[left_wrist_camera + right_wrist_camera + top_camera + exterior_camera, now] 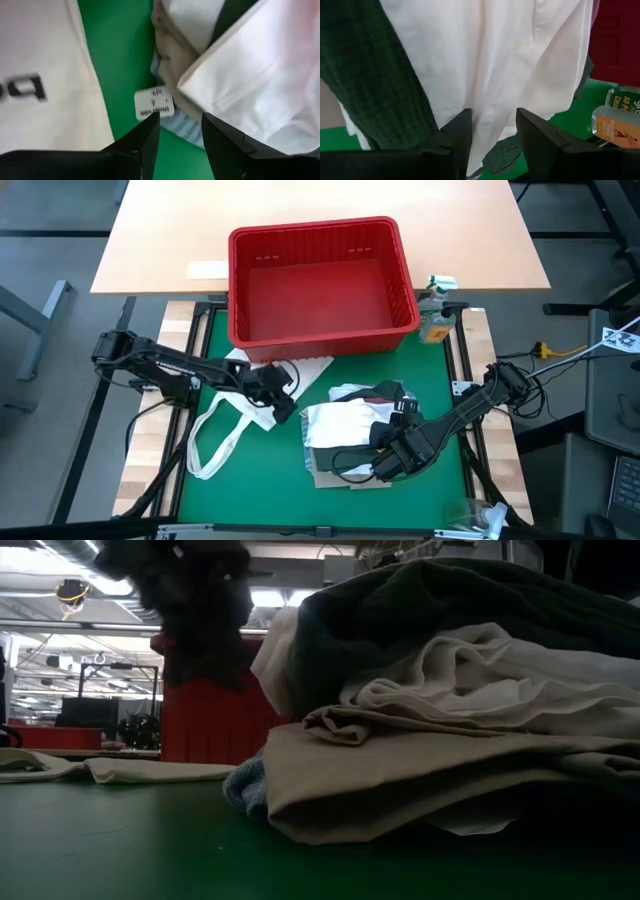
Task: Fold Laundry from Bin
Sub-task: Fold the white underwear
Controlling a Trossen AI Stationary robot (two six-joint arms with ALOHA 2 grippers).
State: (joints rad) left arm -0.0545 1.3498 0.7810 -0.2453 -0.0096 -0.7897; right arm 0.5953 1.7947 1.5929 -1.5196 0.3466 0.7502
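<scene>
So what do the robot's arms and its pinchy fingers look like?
Both arms are dark, thin and jointed, with black cables looping alongside. The left gripper and right gripper each end in two flat, black, wedge-shaped fingers with no markings showing.

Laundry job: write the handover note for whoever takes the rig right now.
Left gripper: fingers open, empty, between the white tote bag and the laundry pile.
Right gripper: fingers apart over the pile's white shirt; no grip visible.
Red bin: empty, at the mat's far edge.
Done: garments out of the bin and stacked, tan shirt low, white shirt on top.
Left: check the stack and neaten it.
</scene>
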